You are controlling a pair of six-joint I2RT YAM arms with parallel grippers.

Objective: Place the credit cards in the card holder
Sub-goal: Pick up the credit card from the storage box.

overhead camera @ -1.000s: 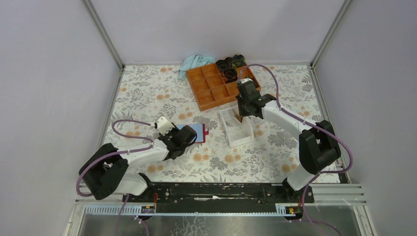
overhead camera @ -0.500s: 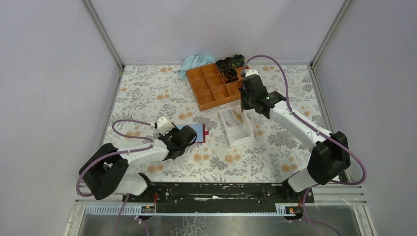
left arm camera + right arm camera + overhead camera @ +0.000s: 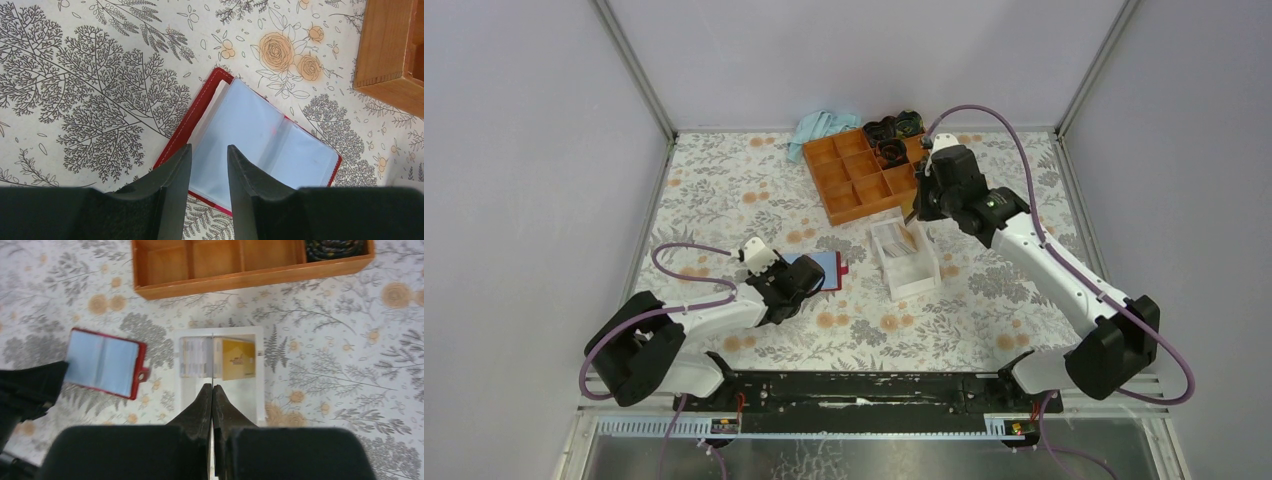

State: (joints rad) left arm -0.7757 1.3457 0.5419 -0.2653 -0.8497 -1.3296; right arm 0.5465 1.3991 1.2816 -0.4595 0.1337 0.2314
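The card holder (image 3: 826, 269) lies open on the flowered cloth, dark red with pale blue inner pockets (image 3: 260, 145); it also shows at the left of the right wrist view (image 3: 105, 362). My left gripper (image 3: 209, 148) stands open over its near corner, one finger at the edge of the pocket sheet and the other over it. High above the whitish box (image 3: 906, 262), my right gripper (image 3: 212, 386) is shut on a credit card seen edge-on as a thin line (image 3: 212, 360). Below it in the box lie a pale card (image 3: 192, 357) and a tan-gold card (image 3: 239, 359).
An orange compartment tray (image 3: 864, 175) stands behind the box, with dark coiled items (image 3: 892, 128) at its far end. A light blue cloth (image 3: 819, 127) lies at the back edge. Grey walls close in the table on three sides.
My right gripper has risen out of the box and drawn back toward the tray, with a card pinched in it. The left arm and the card holder have not moved.
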